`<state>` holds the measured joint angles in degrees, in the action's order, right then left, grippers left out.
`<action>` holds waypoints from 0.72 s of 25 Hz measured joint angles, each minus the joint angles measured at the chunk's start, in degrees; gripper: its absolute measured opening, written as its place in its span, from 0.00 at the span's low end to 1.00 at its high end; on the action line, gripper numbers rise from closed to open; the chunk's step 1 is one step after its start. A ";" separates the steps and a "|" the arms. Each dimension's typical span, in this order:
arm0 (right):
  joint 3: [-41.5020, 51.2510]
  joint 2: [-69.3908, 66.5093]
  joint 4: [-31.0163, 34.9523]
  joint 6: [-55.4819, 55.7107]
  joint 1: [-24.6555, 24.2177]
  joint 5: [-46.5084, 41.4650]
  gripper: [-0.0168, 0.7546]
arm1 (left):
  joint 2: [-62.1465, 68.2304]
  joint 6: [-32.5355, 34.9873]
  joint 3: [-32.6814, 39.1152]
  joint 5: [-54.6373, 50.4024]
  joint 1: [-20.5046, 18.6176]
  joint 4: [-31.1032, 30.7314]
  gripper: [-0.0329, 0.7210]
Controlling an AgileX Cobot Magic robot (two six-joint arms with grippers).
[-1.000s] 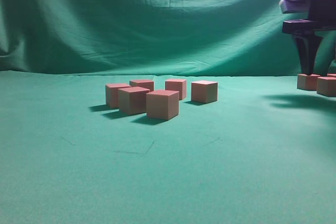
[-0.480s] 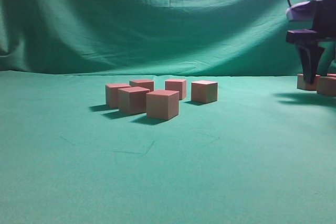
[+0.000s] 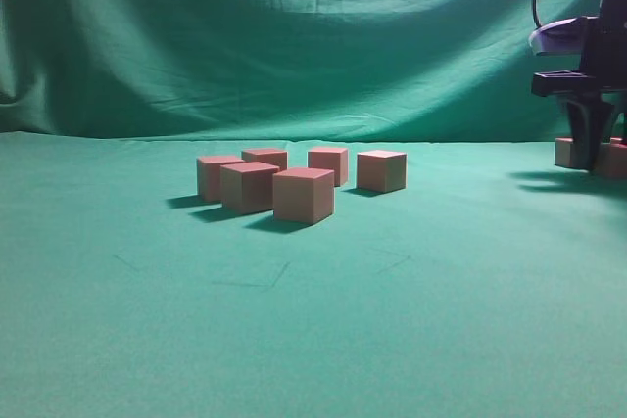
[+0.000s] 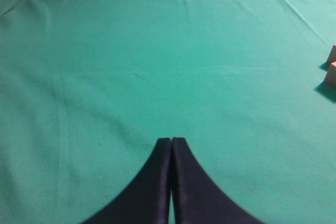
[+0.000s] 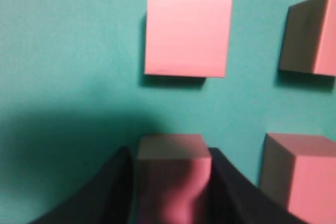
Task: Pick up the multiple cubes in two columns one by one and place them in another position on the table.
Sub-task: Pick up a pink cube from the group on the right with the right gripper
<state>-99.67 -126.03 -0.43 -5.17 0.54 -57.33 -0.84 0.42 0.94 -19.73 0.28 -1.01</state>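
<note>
Six pinkish-red cubes (image 3: pixel 303 194) stand grouped in the middle of the green table (image 3: pixel 294 320). More cubes (image 3: pixel 563 152) sit at the far right. There my right gripper (image 3: pixel 588 159) reaches down among them. In the right wrist view its dark fingers (image 5: pixel 118 182) press both sides of one cube (image 5: pixel 173 182), which rests on the cloth. Another cube (image 5: pixel 187 34) lies ahead of it and two more (image 5: pixel 299 174) to the right. My left gripper (image 4: pixel 171 141) hovers shut over bare cloth with nothing in it.
A draped green backdrop (image 3: pixel 294 46) rises behind the table. Two cube corners (image 4: pixel 331 73) show at the right edge of the left wrist view. Bare green cloth spreads in front of and to the left of the middle group.
My right gripper has come down and slightly right over the far-right cubes, and its jaws have closed in on one of them. The middle group has not moved.
</note>
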 joint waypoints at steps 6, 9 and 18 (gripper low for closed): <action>-0.09 0.00 0.00 -0.13 0.00 -0.02 0.37 | 0.00 0.00 0.00 0.00 0.00 0.00 0.04; -1.43 0.00 1.10 -2.63 0.00 -2.61 0.37 | 0.00 0.00 0.00 0.00 0.00 0.00 0.04; -5.10 8.46 4.65 -6.05 4.95 -12.60 0.37 | 0.00 0.00 0.00 0.00 0.00 0.00 0.04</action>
<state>-104.77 -117.57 4.22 -11.22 5.49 -69.94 -0.84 0.42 0.94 -19.73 0.28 -1.01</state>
